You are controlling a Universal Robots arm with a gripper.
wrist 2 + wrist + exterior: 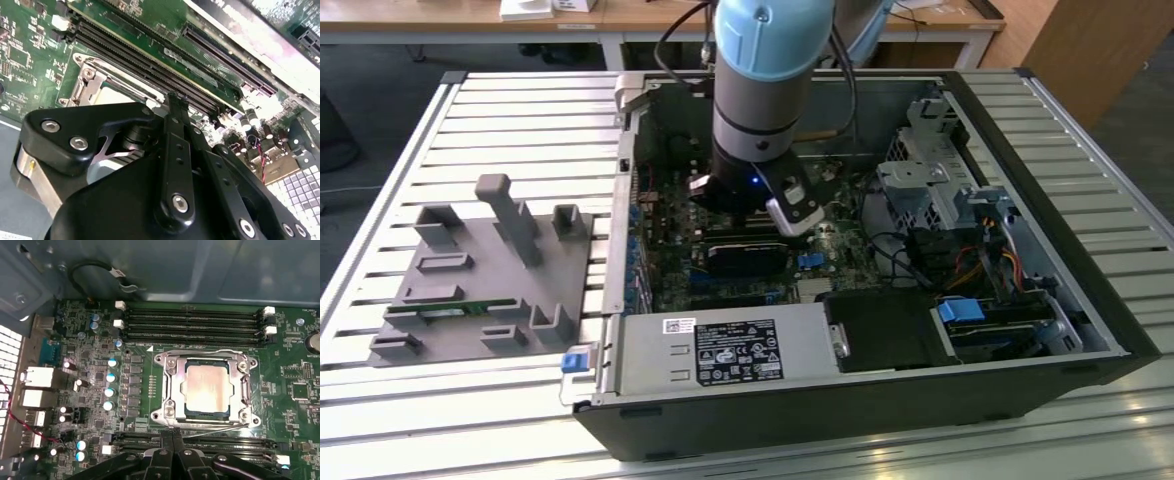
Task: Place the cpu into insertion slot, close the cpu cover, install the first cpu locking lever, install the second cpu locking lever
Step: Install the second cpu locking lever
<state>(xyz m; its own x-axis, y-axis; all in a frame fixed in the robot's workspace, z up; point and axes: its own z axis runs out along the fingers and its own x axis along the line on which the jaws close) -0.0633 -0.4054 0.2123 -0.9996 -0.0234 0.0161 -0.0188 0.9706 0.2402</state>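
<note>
The arm (761, 90) reaches straight down into the open computer case (1067, 300). Its claw (173, 436), fingers pressed together and empty, hangs just beside the slot (206, 390), where the cpu (207, 388) sits under the closed cover (170, 390).
</note>
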